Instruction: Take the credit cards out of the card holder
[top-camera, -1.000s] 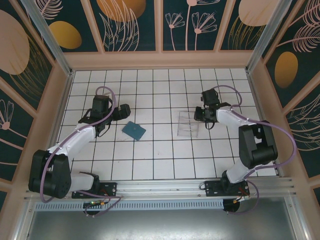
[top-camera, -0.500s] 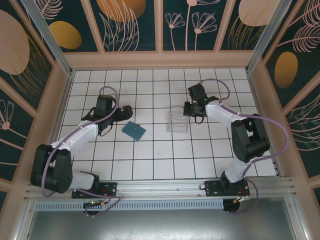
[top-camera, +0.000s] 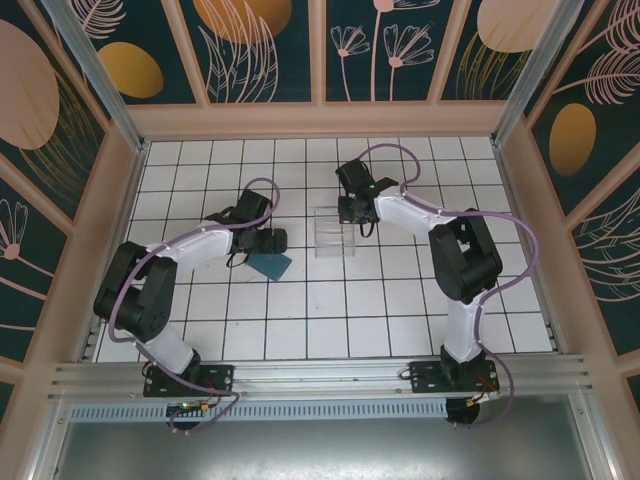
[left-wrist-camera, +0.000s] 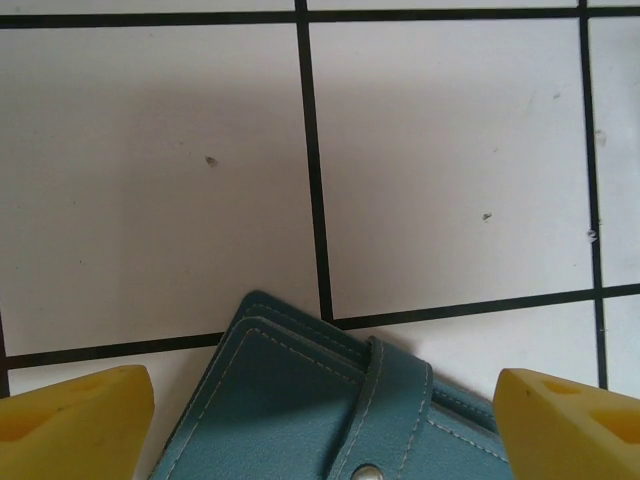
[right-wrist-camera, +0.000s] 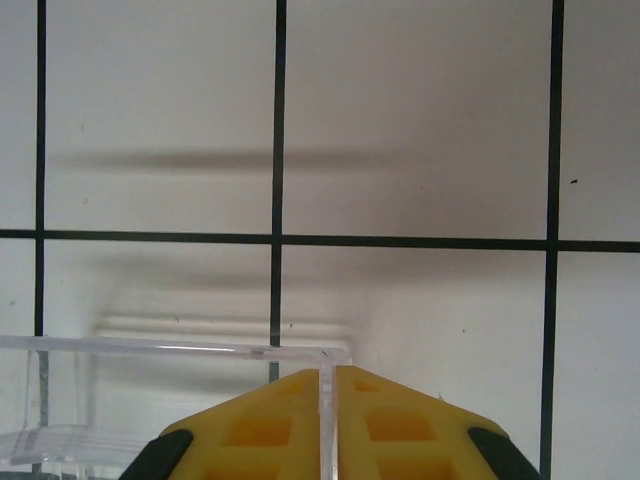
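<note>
Both fingers of the left gripper (left-wrist-camera: 322, 415) stand wide apart, straddling the closed card holder (top-camera: 271, 265), which lies flat on the tiled table (top-camera: 400, 300) (strap tab (left-wrist-camera: 385, 400) fastened). It should centre on the holder's edge before closing. The right gripper (right-wrist-camera: 327, 400) pinches the clear tray (right-wrist-camera: 150, 350) by its wall.

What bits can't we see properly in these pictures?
Inside the card holder: it is shut, so any cards are hidden.
Card holder's near part, left wrist view: cut off by the bottom edge.
Its far corner, top view: under the left pincer.
Clear tray, right wrist view: cut off by the bottom edge.
</note>
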